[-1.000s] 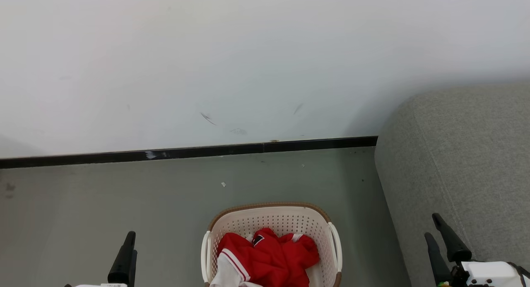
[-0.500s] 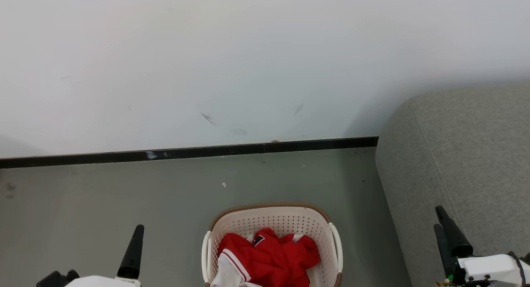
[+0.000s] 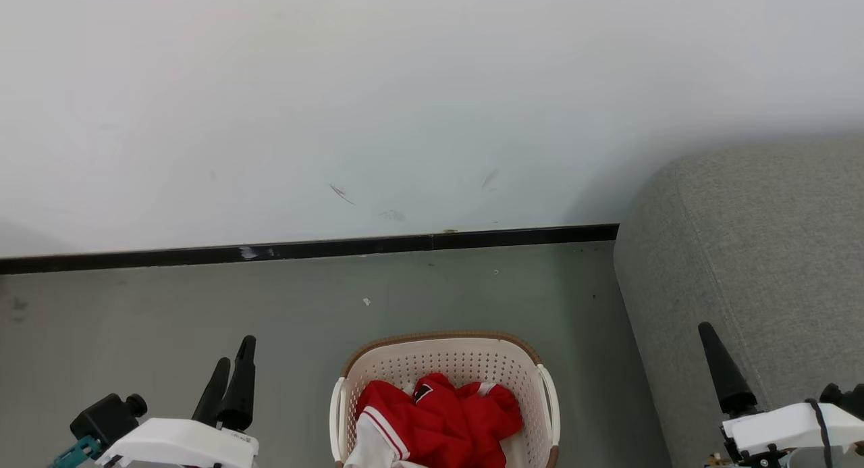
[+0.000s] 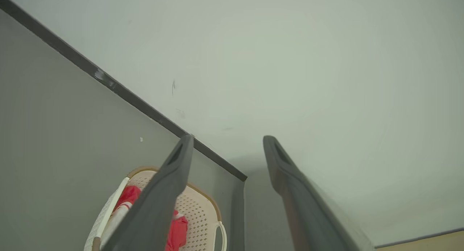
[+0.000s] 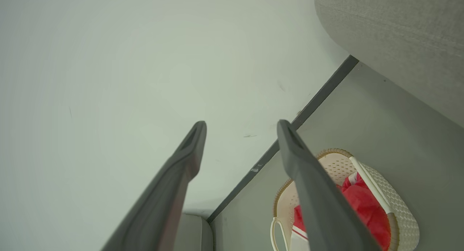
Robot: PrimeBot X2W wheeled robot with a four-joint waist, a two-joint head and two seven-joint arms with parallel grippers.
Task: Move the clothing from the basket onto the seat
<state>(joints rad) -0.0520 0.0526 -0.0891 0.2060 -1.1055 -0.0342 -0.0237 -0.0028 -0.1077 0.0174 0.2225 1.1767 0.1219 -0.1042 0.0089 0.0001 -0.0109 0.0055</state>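
The head camera looks forward and down from high above, the basket point(image 3: 466, 363) at the bottom edge of its frame, floor point(image 3: 169, 306), dark skirting point(image 3: 337, 247) and white wall point(image 3: 405, 83) beyond, the seat point(image 3: 756, 252) at right. The left wrist camera sights along the left fingers point(image 4: 159, 204), tilted, from the basket's left; the right wrist camera along the right fingers point(image 5: 319, 193) from its right. All three share basket, skirting and wall.
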